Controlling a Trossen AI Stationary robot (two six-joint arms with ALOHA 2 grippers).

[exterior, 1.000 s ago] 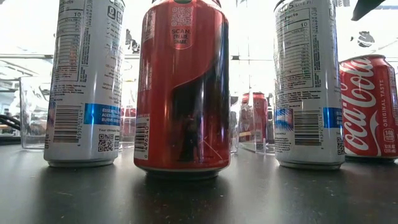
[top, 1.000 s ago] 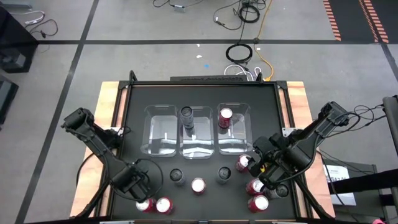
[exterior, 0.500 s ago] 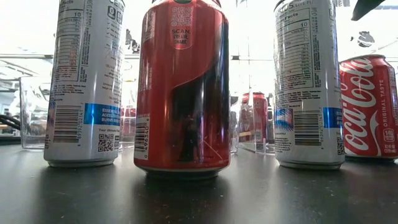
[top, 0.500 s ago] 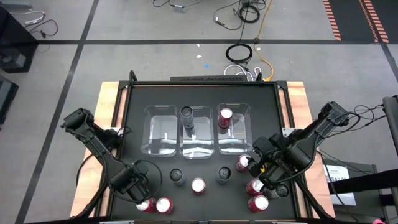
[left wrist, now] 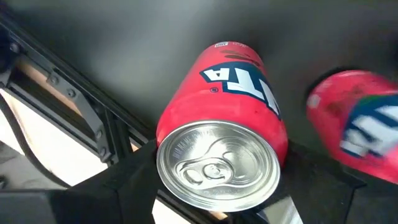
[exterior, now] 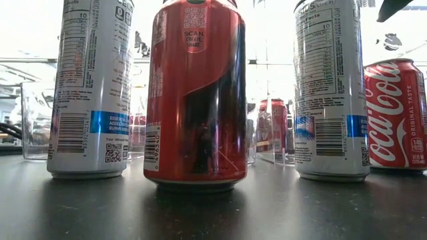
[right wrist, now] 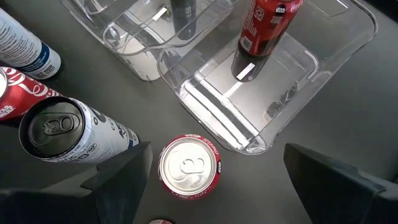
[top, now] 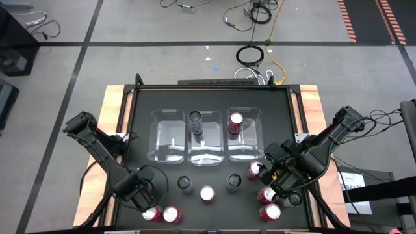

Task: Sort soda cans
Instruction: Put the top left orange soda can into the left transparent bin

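Red and dark-topped soda cans stand upright on the black table. My left gripper (top: 144, 198) (left wrist: 219, 155) is at a red can near the table's near left corner. Its fingers stand on either side of the red can with a silvery top (left wrist: 217, 143) (top: 151, 214). A second red can (left wrist: 354, 127) (top: 171, 214) stands right beside that one. My right gripper (top: 268, 170) (right wrist: 217, 149) is open above a red can (right wrist: 188, 167) (top: 253, 170) in front of the right bin. One dark can (top: 195, 120) stands in the middle bin, one red can (top: 235, 122) in the right bin. My left gripper has a finger on each side of the red can's upper wall (left wrist: 186, 106), coming from above. I cannot tell whether either finger touches it.
Three clear bins (top: 168, 153) sit side by side mid-table. Loose cans stand along the near side: dark tops (top: 185, 184) (top: 234, 182) (top: 294, 198), red ones (top: 207, 193) (top: 265, 194) (top: 270, 212). A dark-topped silver can (right wrist: 53, 130) is close to my right gripper. Wooden table edges flank the mat.
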